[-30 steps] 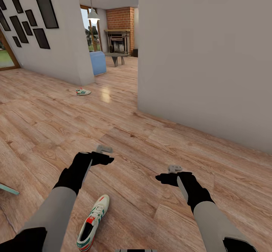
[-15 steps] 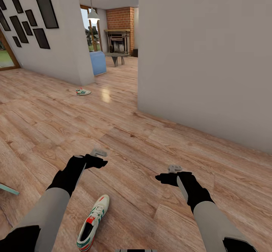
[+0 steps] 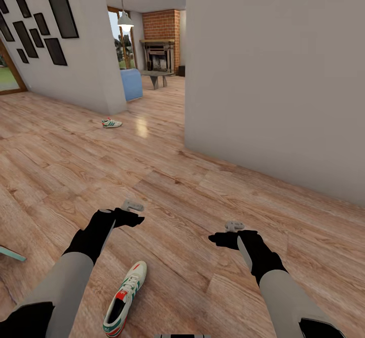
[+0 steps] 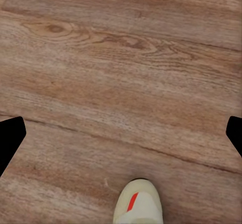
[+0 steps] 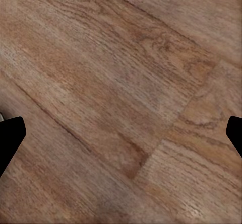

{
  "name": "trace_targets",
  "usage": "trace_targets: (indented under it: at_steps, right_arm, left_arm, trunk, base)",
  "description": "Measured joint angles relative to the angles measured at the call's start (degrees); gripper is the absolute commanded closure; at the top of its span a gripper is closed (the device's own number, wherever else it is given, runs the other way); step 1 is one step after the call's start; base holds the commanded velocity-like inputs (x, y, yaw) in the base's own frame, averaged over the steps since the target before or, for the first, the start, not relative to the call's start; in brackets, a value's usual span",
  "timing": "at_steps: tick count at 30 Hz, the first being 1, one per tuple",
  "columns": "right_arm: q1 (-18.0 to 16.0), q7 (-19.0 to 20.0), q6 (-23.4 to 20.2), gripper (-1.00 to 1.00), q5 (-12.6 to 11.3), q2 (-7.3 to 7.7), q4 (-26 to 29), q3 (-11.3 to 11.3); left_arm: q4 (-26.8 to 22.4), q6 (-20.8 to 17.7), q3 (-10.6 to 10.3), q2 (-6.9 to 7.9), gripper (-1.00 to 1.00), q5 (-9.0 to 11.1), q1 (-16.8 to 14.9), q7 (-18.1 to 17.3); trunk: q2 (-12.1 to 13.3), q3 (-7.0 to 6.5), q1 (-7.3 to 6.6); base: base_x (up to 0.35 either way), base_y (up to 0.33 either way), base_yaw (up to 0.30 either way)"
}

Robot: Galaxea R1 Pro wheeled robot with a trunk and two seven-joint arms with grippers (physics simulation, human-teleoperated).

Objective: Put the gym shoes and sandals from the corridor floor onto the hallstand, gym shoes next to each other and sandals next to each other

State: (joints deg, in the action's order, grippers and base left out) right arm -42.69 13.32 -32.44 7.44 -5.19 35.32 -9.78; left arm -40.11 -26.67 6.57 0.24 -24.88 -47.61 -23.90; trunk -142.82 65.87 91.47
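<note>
two gym shoes lay on the corridor floor (image 3: 213, 191): near gym shoe (image 3: 125, 299) at 7 o'clock, just under the left end effector (image 3: 133, 212); far gym shoe (image 3: 111, 122) at 11 o'clock. both end effectors, right end effector (image 3: 229, 231) too, were spread and empty. judged best: descend straight over the near shoe's midfoot, close across its width.

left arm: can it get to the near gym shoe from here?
Probably yes. The near gym shoe lies on bare floor just below the open left hand, nothing between; its toe shows at the hand's view.
</note>
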Motion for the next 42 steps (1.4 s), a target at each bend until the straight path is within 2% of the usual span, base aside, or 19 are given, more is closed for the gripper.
trace_targets:
  at_steps: [42]
  right_arm:
    - [0.0,0.0,0.0,-1.00,0.0,0.00,0.0,0.0]
  left_arm:
    - [-0.1,0.0,0.2,0.02,-1.00,0.1,0.0,0.0]
  trunk:
    - [0.0,0.00,0.00]
  base:
    - [-0.049,-0.030,0.000]
